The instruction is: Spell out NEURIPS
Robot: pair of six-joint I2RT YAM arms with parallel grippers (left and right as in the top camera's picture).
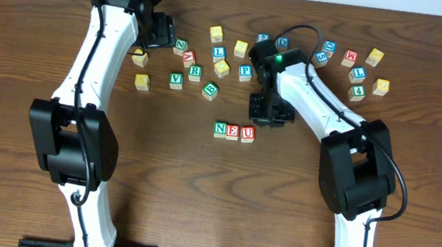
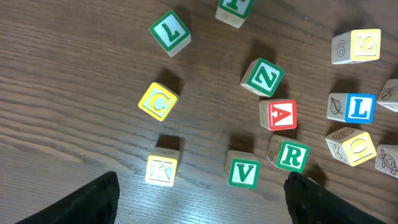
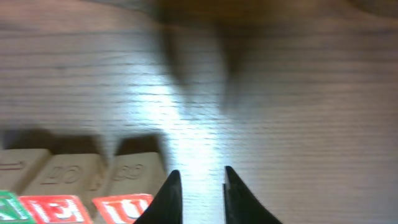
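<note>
The left pincer [image 2: 200, 186] gapes wide; the right pincer [image 3: 202, 173] stands narrowly parted.

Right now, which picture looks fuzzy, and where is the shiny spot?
Right wrist view: fuzzy all over, white shine on the table above the end effector. Left wrist view: sharp, shine beside the K block. Overhead view: clear, evenly lit.

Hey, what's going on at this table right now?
Two robot arms are spelling NEURIPS with wooden letter blocks. An N block, E block and U block sit side by side in a row. The right gripper hangs just past the U block, jaws slightly apart and empty. The left gripper is open above the scattered blocks, where a green R block lies. Four letters are not yet placed.
</note>
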